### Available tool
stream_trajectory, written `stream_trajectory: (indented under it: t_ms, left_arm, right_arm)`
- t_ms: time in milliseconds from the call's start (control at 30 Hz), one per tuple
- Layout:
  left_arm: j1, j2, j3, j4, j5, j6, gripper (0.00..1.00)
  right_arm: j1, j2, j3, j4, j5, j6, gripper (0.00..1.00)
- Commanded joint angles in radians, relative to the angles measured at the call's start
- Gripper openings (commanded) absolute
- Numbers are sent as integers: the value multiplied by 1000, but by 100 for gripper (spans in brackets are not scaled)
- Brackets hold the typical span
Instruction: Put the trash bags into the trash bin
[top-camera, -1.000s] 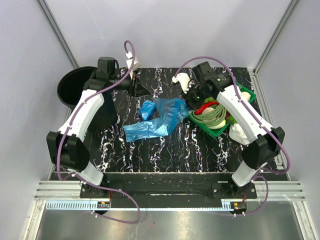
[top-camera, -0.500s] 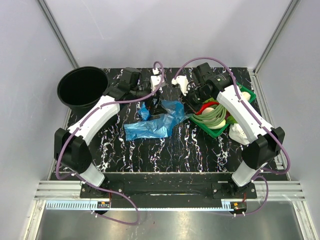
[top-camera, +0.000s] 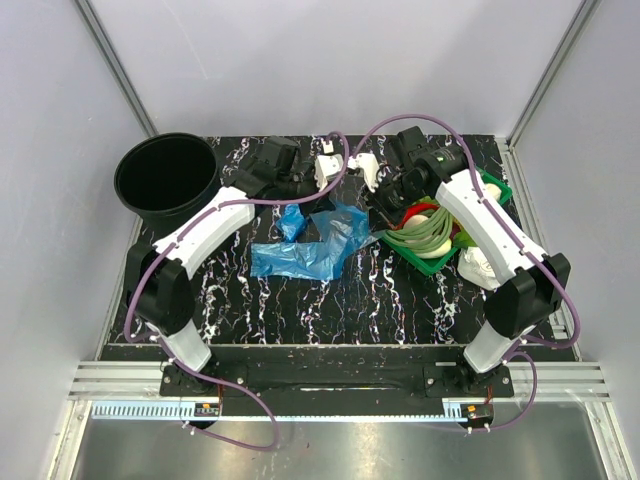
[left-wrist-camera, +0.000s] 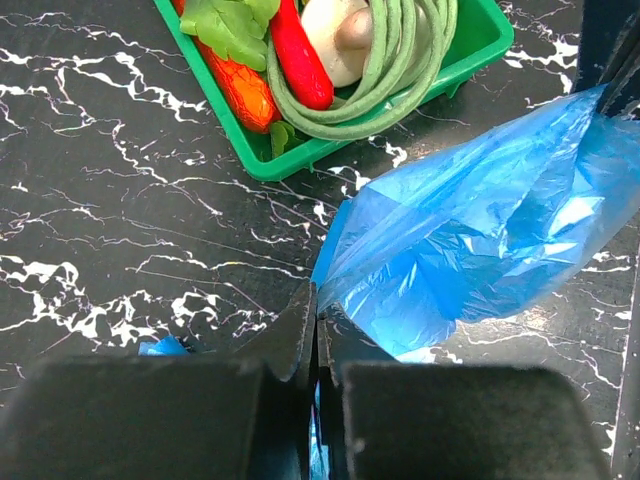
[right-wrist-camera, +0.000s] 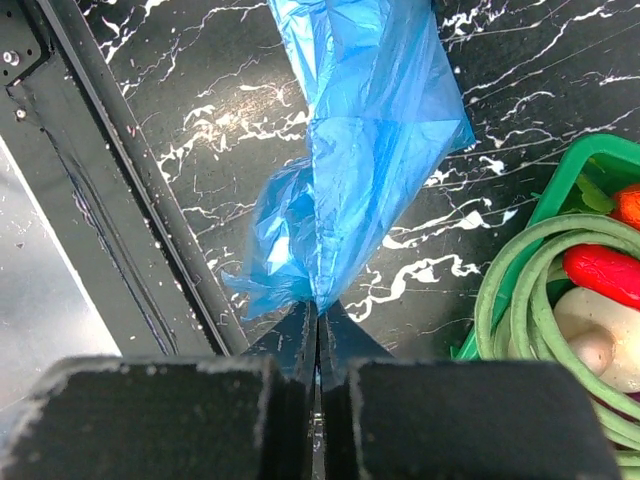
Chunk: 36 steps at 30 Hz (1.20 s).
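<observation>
a: which step is this?
b: the grasp. the trash bin (top-camera: 165, 176) far left holds no blue. the left gripper (left-wrist-camera: 316, 305) is pressed together on the edge of the blue trash bag (top-camera: 305, 250) mid-table, and the right gripper (right-wrist-camera: 318, 312) pinches its far end near the green vegetable tray (left-wrist-camera: 485, 45).
a: next?
b: probably lift it and carry it left over the rim.

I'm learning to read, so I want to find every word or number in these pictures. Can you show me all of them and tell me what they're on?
None can be read.
The blue trash bag, black trash bin and green tray: no print shows.
The pale strip along the near edge: fine ruler-like marks, too small to read.
The small label on that strip: too small to read.
</observation>
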Motion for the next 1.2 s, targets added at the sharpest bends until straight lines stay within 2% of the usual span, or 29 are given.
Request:
stream_trajectory:
  t_ms: [0, 67, 133, 167, 267, 367, 467, 500, 533, 733, 767, 867, 933, 1033, 1167]
  left_arm:
    - [-9, -35, 48, 18, -50, 48, 0]
    - [1, -51, 42, 12, -50, 54, 1]
    - [15, -74, 33, 7, -33, 48, 6]
    - [20, -84, 27, 7, -28, 46, 11]
    - [26, -113, 22, -25, -19, 66, 37]
    - [24, -145, 10, -63, 33, 95, 46]
    - [23, -156, 22, -109, 70, 118, 46]
    - [23, -154, 30, -134, 88, 134, 37]
    - [23, -154, 37, -152, 100, 146, 1]
    - [21, -163, 10, -128, 105, 119, 0]
    - [21, -165, 4, -122, 117, 109, 4]
    - [12, -167, -10, -85, 149, 44, 30]
    - [0, -163, -10, -62, 171, -18, 41]
    - [-32, -160, -44, 5, 185, -137, 46]
    - [-75, -141, -71, 111, 146, -236, 48]
  right_arm:
    - [12, -15, -20, -6, -49, -12, 0]
    - [7, -15, -27, -5, -50, -8, 0]
    - [-2, -18, -37, -3, -49, 2, 0]
    - [-6, -15, -38, 5, -49, 9, 0]
    - [-16, -7, -46, 14, -44, 23, 0]
    - [-19, 8, -49, 32, -24, 48, 0]
    - [-22, 36, -35, 37, -10, 63, 0]
    - [-23, 39, -31, 38, -6, 68, 0]
    - [-25, 44, -27, 38, -9, 66, 0]
    - [-33, 37, -14, 38, -33, 68, 0]
    - [-34, 37, -11, 37, -42, 72, 0]
    - [-46, 42, 2, 35, -64, 89, 0]
    - [-46, 47, 3, 41, -79, 97, 0]
    - [-51, 48, 0, 66, -115, 114, 0]
    - [-60, 53, 5, 77, -190, 114, 0]
